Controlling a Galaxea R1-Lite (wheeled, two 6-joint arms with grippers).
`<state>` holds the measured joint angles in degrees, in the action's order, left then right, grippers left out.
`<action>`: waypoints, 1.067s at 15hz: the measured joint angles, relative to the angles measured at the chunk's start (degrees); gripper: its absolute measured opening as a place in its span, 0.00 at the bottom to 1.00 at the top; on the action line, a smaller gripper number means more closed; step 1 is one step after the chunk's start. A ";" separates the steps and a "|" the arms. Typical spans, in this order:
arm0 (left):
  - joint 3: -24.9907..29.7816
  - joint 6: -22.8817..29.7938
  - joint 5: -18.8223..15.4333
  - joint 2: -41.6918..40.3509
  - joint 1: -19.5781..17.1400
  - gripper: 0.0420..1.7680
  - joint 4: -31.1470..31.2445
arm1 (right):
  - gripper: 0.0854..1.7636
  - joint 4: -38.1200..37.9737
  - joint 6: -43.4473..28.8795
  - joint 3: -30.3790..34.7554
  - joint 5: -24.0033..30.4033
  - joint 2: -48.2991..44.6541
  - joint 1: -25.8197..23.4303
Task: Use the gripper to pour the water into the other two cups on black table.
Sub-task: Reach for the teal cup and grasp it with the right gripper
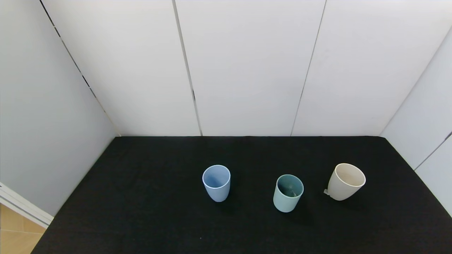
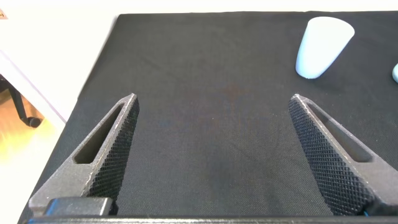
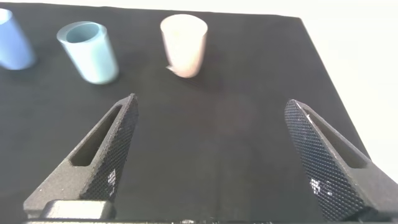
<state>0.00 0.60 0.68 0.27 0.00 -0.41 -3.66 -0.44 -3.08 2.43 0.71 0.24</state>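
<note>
On the black table [image 1: 141, 211] three cups stand upright in a row across your head view: the light blue cup [image 1: 216, 182] toward your left, the teal-green cup [image 1: 288, 192] in the middle, and the cream-beige cup [image 1: 346, 181] toward your right. A faint glint inside the teal-green cup is probably the water [image 1: 292, 192], so treat that one as your source; the other two look empty.

Neither arm shows in the head view. Your right gripper [image 3: 211, 158] hangs well above bare cloth with its fingers spread wide and nothing between them; from its wrist camera the teal-green cup [image 3: 89, 52] and the cream-beige cup [image 3: 183, 45] both lie ahead, well apart from the fingertips. Your left gripper [image 2: 214, 155] is likewise spread and empty, with only the light blue cup [image 2: 322, 46] plainly ahead of it.

The source cup sits closer to the cream-beige one than to the blue, so the right arm looks the nearer choice. Its long axis is vertical: come in level from the side and close around the wall.
</note>
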 joint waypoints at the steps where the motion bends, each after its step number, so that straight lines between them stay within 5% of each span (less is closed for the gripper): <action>1: 0.00 0.00 0.00 0.00 0.00 0.97 0.00 | 0.97 -1.16 -0.40 -2.12 1.27 1.30 0.02; 8: 0.00 0.00 0.00 0.00 0.00 0.97 0.00 | 0.97 2.73 -2.36 -18.24 3.80 30.99 1.79; 11: 0.00 -0.02 0.00 0.00 0.00 0.97 0.00 | 0.97 11.25 -2.39 -20.92 2.08 46.81 8.05; 16: 0.00 0.00 -0.02 0.00 0.00 0.97 0.00 | 0.97 38.30 -2.51 -17.83 -6.06 70.75 22.97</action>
<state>0.00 0.60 0.66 0.27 0.00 -0.41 34.65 -2.95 -20.92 -3.63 71.46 23.21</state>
